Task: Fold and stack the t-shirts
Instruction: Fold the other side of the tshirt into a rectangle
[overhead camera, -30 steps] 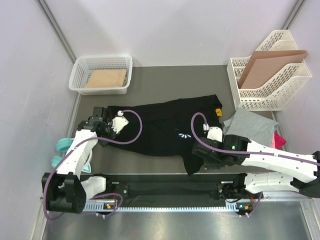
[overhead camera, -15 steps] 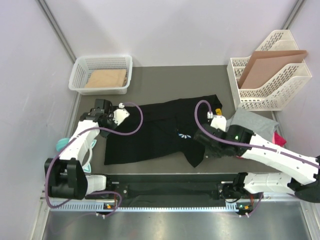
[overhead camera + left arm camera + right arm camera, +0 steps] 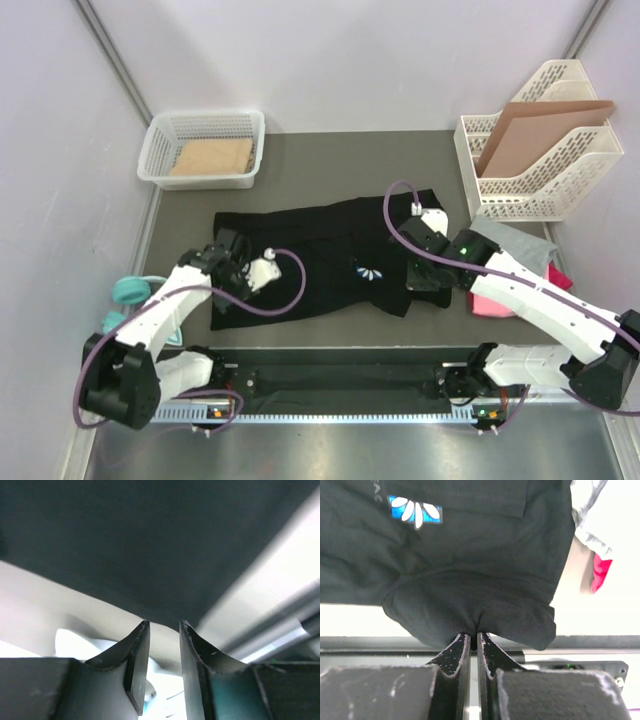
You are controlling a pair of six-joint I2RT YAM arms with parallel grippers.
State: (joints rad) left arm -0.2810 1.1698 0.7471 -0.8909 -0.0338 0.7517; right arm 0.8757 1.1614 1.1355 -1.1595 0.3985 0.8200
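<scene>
The black t-shirt lies spread across the dark mat, its white-and-blue logo facing up. My left gripper hovers over its left end. In the left wrist view the left gripper is open, with an empty gap and blurred black cloth just beyond the tips. My right gripper is shut on a bunched fold of the black t-shirt's lower right part, seen pinched in the right gripper. A grey t-shirt and a pink t-shirt lie crumpled at the right, partly under my right arm.
A white basket holding a brown pad stands at the back left. A white file rack with a brown cardboard sheet stands back right. A teal object lies off the mat's left edge. A metal rail runs along the front.
My left gripper moved nearer over the left end. The right gripper carried its fold of black cloth back.
</scene>
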